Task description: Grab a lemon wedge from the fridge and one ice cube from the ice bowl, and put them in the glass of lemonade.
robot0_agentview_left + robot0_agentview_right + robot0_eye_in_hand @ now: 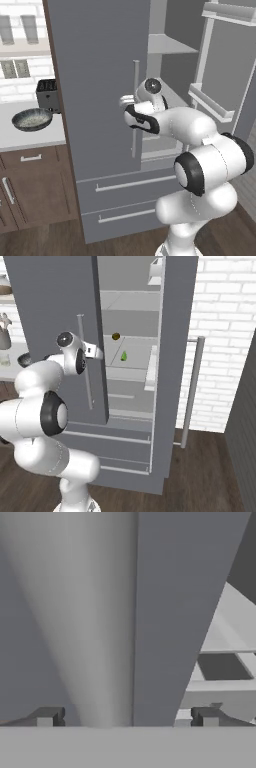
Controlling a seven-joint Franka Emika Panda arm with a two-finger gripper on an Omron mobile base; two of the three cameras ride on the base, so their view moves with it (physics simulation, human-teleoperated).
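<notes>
Yellow-green and tiny, the lemon wedge [123, 356] sits on a pale grey shelf inside the fridge [165, 381], toward the middle of the open compartment. A small dark round item [116, 336] rests on the same shelf farther back, up and a little to the left. The fridge's right door [177, 356] is swung wide open; the left door [95, 90] is shut, its long bar handle [135, 107] running down near its edge.

The gripper [127, 718] is up against that left door, its two dark fingertips [47, 717] spread wide, one on each side of the bar handle, gripping nothing. In the right base view the hand [92, 350] is at the handle's height, just beside the door edge.

Left of the fridge, the ice bowl [31, 119] stands on the pale counter [20, 137] in front of a black toaster [47, 94], above brown wooden cabinets [30, 190].
</notes>
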